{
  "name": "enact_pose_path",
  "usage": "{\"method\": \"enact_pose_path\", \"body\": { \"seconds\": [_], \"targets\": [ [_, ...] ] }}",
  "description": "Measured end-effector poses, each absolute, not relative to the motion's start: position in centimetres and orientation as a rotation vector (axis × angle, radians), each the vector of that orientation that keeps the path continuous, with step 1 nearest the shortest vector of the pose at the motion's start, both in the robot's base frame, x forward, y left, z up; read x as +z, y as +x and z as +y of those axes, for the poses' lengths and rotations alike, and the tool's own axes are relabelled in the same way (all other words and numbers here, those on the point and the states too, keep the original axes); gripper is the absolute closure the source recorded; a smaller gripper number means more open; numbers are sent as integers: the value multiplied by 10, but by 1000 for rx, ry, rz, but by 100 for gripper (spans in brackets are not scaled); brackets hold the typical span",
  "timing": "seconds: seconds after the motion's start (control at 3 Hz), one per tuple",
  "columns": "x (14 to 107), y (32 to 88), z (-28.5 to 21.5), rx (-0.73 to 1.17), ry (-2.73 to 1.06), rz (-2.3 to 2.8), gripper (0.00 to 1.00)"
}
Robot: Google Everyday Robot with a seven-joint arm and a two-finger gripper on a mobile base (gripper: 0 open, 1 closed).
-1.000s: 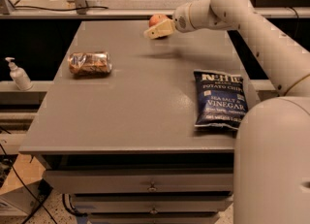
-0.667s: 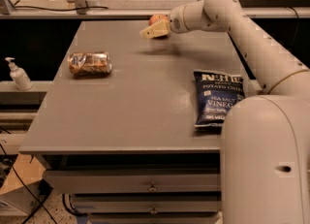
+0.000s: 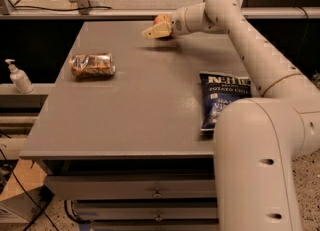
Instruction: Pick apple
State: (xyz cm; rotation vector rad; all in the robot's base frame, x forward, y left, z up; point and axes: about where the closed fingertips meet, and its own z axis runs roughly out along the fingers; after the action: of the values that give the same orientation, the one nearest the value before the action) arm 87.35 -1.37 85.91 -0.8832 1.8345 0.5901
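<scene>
End effector point(image 3: 156, 29), closing around the apple point(image 3: 161, 20), has drifted slightly leftward, farther from the chip bag point(image 3: 220, 95). Both are down at the desk point(image 3: 130, 115), well beyond the bag, so the lift appears not yet underway.

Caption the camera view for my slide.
Arm reaches across the grey table, gripper at the apple near its far edge; drink can left, blue chip bag right.

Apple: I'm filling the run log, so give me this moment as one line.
pincer: at apple, far edge of table | chip bag: right side | drink can: left side
</scene>
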Motion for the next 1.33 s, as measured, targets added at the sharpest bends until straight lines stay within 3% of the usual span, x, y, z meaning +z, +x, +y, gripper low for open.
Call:
{"method": "enact_pose_path", "body": {
  "seconds": [1.0,1.33],
  "targets": [
    [901,857,-46,499,-877,1766,87],
    [969,821,-58,440,-937,1650,100]
  ]
}}
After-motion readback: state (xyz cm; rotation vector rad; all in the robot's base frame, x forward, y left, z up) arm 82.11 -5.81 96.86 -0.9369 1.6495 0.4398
